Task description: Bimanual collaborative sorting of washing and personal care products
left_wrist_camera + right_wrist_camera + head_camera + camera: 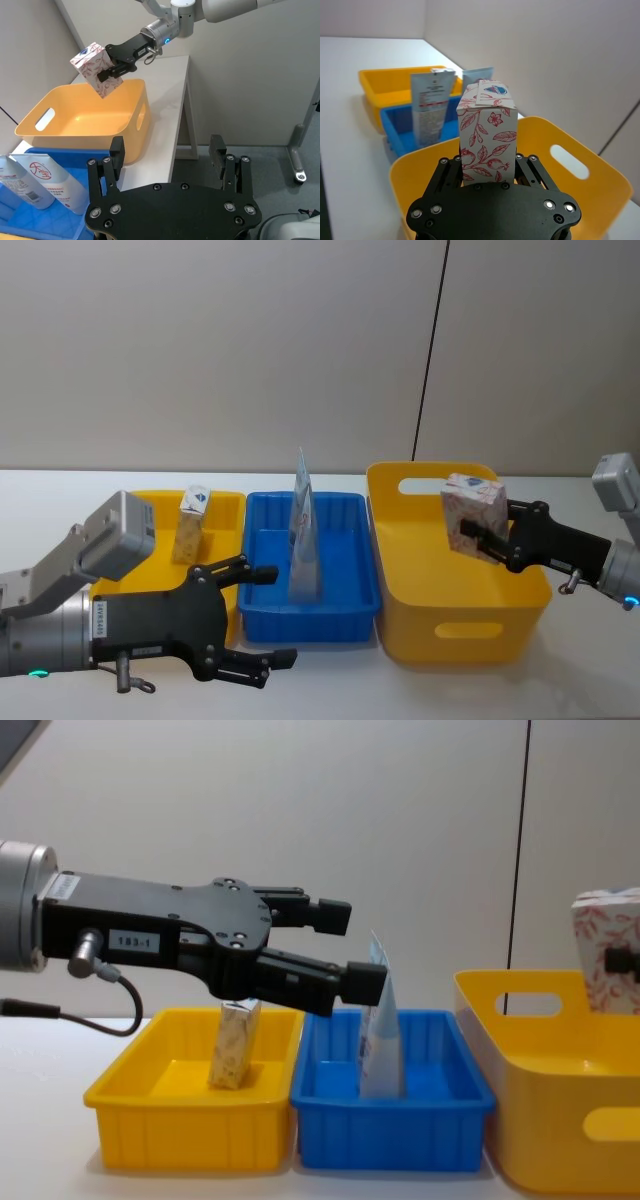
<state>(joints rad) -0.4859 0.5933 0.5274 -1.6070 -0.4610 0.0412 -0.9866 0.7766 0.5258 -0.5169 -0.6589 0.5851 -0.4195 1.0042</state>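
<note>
Carton (474, 510), tilted, gripped in right pincer (487, 542), hangs directly above large yellow bin (410, 625) near right edge of desk (590, 670); left pincer (262, 615) spread, empty.

Left gripper (350, 950): a white sticker (133, 940) on its black body carries dark figures that read roughly "183-1". Left arm (60, 635): a narrow white label (103, 618) bears sideways capital letters, too small to read. Pouch (55, 187): a red round mark (42, 172) encloses a Chinese character, not legible; the small print beneath it is unreadable. Carton (487, 135): a blue mark (495, 89) sits on the top flap, its lettering indistinct.
</note>
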